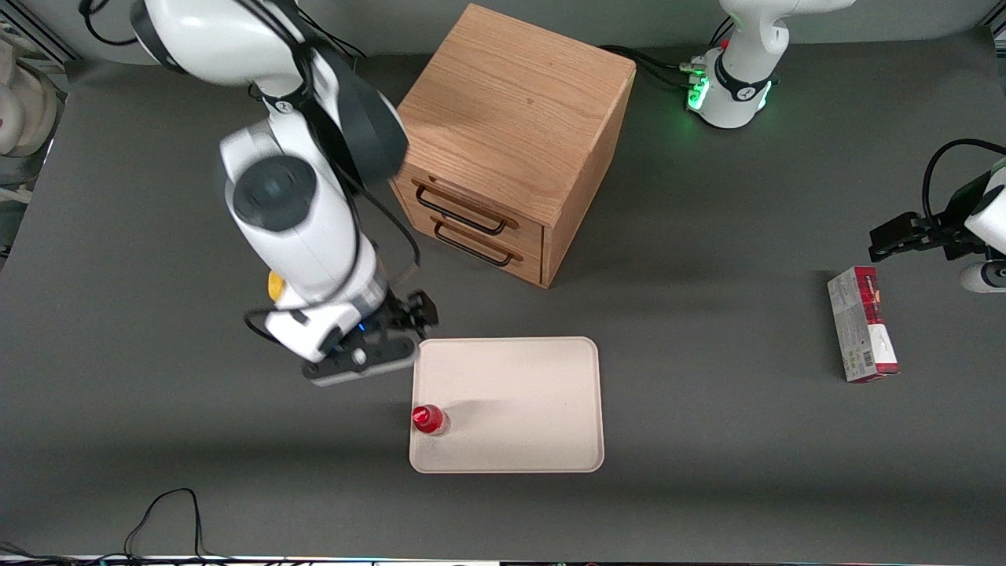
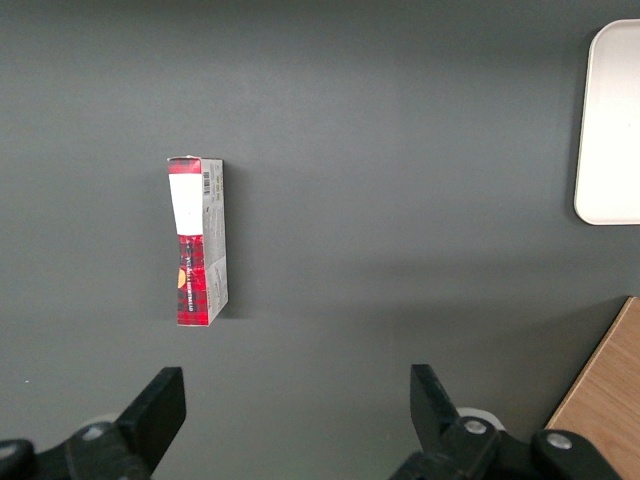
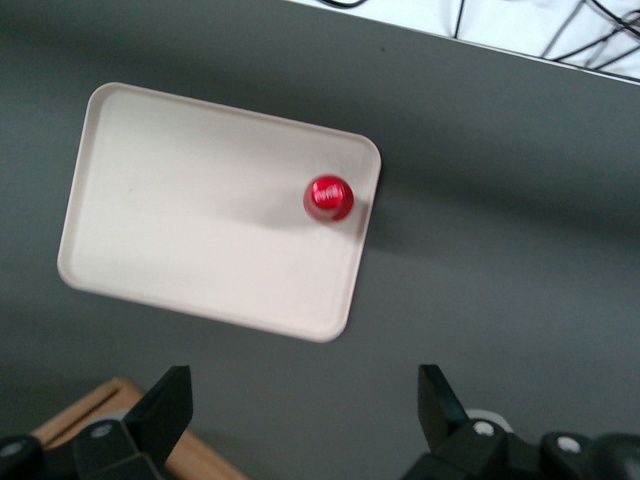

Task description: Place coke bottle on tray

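Observation:
The coke bottle, seen from above as a red cap over a clear body, stands upright on the cream-white tray, close to the tray's rim at the working arm's end. It shows the same way in the right wrist view, on the tray near a corner. My right gripper hangs above the table beside the tray, farther from the front camera than the bottle. Its fingers are wide apart with nothing between them, only grey mat under the gripper.
A wooden drawer cabinet stands farther from the camera than the tray. A yellow lemon is mostly hidden by the arm. A red-and-grey carton box lies toward the parked arm's end. Cables lie at the table's near edge.

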You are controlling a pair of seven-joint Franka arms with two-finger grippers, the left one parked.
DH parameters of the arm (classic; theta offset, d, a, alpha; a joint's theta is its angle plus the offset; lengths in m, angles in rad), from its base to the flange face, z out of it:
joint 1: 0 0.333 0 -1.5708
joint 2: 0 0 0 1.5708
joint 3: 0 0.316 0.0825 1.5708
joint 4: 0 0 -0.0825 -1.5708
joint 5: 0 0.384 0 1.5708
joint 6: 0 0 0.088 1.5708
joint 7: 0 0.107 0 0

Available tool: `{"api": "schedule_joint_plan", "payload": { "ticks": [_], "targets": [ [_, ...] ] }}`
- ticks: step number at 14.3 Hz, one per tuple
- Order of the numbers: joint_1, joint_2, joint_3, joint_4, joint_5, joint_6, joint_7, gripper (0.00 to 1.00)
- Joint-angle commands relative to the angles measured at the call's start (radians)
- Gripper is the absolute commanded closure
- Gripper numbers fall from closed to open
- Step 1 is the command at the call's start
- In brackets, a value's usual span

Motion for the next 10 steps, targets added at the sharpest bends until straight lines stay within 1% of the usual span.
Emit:
{"api": "schedule_joint_plan", "payload": {
  "ticks": [1, 2, 4, 6, 8, 10],
  "targets": [
    [-0.001, -0.137, -0.009, -0.052, 0.002, -0.102, 0.014, 0.0],
    [-0.014, -0.192, -0.009, -0.099, 0.002, -0.133, 0.012, 0.0],
    [-0.095, -0.356, -0.005, -0.315, 0.015, -0.113, 0.008, 0.0],
    [-0.164, -0.488, -0.003, -0.466, 0.032, -0.083, -0.026, 0.0],
    [-0.244, -0.545, -0.005, -0.541, 0.032, -0.081, -0.095, 0.0],
    [-0.319, -0.571, -0.006, -0.583, 0.03, -0.081, -0.176, 0.0]
  ]
}}
